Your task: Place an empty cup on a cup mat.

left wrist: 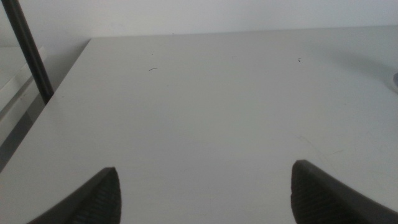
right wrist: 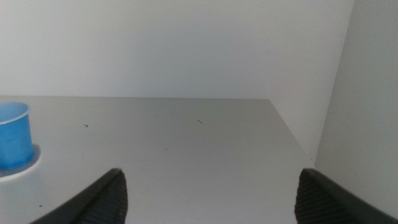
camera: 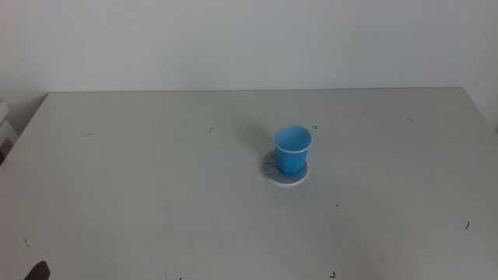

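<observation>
Across a wide white table [camera: 156,187], the largest thing in sight, only two small objects stand right of centre. Next in size, both arms wait back at the near edge: the left gripper [left wrist: 205,193] and right gripper [right wrist: 211,196] each show jaws spread wide, holding nothing. Smaller, the blue cup [camera: 292,149] stands upright on the grey cup mat [camera: 274,173], set toward the mat's far side (its pale inside looks empty). Judged from this, placement appears done and little remains beyond keeping clear. Both wrist views crop the mat at the picture edge; a dark shape at the middle view's bottom corner is unidentifiable.
</observation>
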`<move>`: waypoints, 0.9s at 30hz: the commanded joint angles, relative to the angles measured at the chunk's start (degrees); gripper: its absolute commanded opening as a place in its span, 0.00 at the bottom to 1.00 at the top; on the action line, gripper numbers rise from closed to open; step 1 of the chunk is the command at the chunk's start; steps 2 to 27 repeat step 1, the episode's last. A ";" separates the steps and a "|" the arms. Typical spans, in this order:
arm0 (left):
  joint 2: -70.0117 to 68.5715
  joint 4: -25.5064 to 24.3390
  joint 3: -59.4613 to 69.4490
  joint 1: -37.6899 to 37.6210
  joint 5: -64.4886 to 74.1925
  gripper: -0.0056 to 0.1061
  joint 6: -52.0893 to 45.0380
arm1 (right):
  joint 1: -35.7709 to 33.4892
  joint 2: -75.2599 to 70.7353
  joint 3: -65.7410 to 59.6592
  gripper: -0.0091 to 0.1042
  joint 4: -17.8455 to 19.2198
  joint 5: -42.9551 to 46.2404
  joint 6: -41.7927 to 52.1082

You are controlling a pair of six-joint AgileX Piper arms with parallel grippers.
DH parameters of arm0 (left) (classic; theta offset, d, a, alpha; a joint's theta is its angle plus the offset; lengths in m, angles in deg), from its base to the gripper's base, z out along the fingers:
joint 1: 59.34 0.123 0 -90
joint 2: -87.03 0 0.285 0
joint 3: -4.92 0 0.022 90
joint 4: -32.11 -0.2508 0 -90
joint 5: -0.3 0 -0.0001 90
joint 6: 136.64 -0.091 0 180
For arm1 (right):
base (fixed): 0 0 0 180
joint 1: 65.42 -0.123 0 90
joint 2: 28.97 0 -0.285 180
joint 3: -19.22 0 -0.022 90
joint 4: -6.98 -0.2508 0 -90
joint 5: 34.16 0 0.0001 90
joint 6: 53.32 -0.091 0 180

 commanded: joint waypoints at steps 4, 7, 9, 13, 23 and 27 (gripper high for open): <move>-0.79 0.05 -0.28 0.05 -4.29 0.99 0.77 | -0.11 -1.10 0.66 0.91 0.52 4.47 0.49; -0.79 0.05 -0.28 0.05 -4.29 0.99 0.77 | -0.11 -1.10 0.66 0.91 0.52 4.47 0.49; -0.79 0.05 -0.28 0.05 -4.29 0.99 0.77 | -0.11 -1.10 0.66 0.91 0.52 4.47 0.49; -0.79 0.05 -0.28 0.05 -4.29 0.99 0.77 | -0.11 -1.10 0.66 0.91 0.52 4.47 0.49; -0.79 0.05 -0.28 0.05 -4.29 0.99 0.77 | -0.11 -1.10 0.66 0.91 0.52 4.47 0.49; -0.79 0.05 -0.28 0.05 -4.29 0.99 0.77 | -0.11 -1.10 0.66 0.91 0.52 4.47 0.49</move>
